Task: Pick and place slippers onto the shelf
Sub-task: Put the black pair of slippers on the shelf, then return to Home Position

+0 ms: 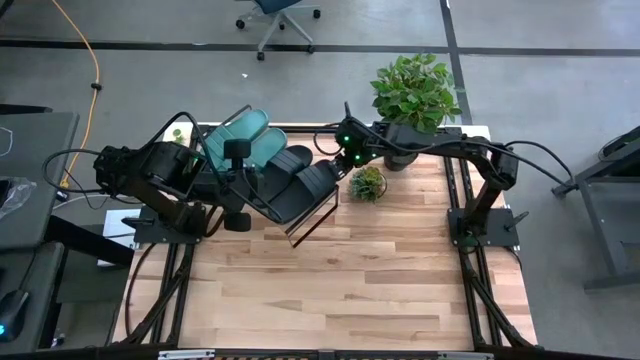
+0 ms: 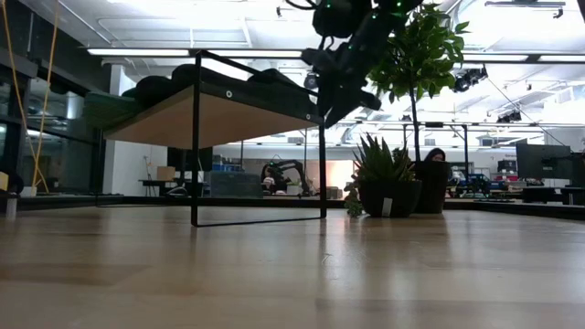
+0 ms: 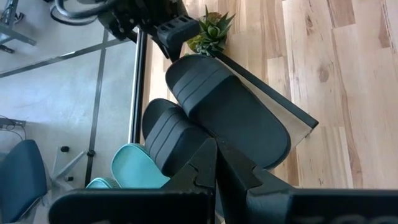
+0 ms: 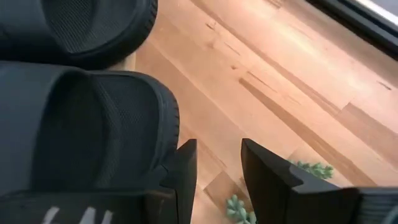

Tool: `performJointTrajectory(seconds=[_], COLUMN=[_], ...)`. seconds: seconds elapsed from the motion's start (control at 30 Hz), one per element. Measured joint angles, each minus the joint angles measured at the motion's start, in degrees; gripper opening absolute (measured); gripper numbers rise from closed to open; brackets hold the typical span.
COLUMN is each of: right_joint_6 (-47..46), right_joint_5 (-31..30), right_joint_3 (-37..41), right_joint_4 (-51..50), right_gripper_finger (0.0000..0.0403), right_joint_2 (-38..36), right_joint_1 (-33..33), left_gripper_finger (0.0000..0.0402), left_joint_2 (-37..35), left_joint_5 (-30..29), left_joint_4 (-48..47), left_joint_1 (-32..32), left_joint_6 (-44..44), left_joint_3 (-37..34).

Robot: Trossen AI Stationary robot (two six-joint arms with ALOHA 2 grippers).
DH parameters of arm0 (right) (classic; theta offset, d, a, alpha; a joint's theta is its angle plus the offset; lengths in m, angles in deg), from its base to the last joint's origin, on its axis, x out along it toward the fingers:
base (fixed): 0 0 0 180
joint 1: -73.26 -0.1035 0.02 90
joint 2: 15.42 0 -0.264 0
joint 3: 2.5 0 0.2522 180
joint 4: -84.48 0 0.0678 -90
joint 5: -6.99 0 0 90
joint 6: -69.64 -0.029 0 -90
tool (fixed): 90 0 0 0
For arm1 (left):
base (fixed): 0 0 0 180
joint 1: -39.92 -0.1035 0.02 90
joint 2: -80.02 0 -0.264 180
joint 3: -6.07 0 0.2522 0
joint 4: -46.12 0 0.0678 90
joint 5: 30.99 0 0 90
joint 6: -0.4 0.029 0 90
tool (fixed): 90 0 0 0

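The shelf (image 1: 322, 212) stands at the table's far left, a slanted wood board (image 2: 219, 114) in a black wire frame. Two teal slippers (image 1: 240, 132) and two black slippers (image 1: 285, 162) (image 1: 316, 185) lie side by side on it. In the left wrist view the black pair (image 3: 230, 118) (image 3: 171, 134) lies ahead of my shut left gripper (image 3: 217, 171), and the teal ones (image 3: 134, 165) lie beside it. My right gripper (image 4: 214, 165) is open at the shelf's right corner (image 2: 343, 87), beside the strap end of the outer black slipper (image 4: 81, 130). My left gripper's shut fingertips stand over the near ends of the black slippers; I cannot tell whether they touch one. My right gripper has one finger (image 4: 185, 163) right beside the rim of the outer black slipper's strap end (image 4: 169, 140); I cannot tell whether it touches.
A small succulent (image 1: 367, 183) sits just right of the shelf, below my right gripper (image 4: 249, 208). A tall potted plant (image 1: 415, 95) stands at the far edge. Bare tabletop (image 1: 350, 280) spreads across the near half.
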Motion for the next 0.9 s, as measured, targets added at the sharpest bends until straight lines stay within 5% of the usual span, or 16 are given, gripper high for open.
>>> performJointTrajectory(seconds=[0.27, 0.63, 0.9], right_joint_6=[3.14, 0.50, 0.02], right_joint_5=[5.73, -1.90, -1.26], right_joint_3=[0.00, 0.00, 0.00], right_joint_4=[3.42, -0.06, 0.16], right_gripper_finger=[0.0114, 0.0114, 0.0114], right_joint_2=[0.21, 0.21, -4.92], right_joint_1=[0.02, 0.07, -0.55], left_gripper_finger=[0.0001, 0.0001, 0.0001], left_joint_2=[0.00, 0.00, -0.76], left_joint_5=[0.24, 0.42, -0.22], left_joint_4=[0.00, -0.02, 0.82], left_joint_1=[0.00, 0.02, -0.04], left_joint_6=[0.00, -0.02, 3.89], left_joint_3=[0.00, 0.00, 1.59])
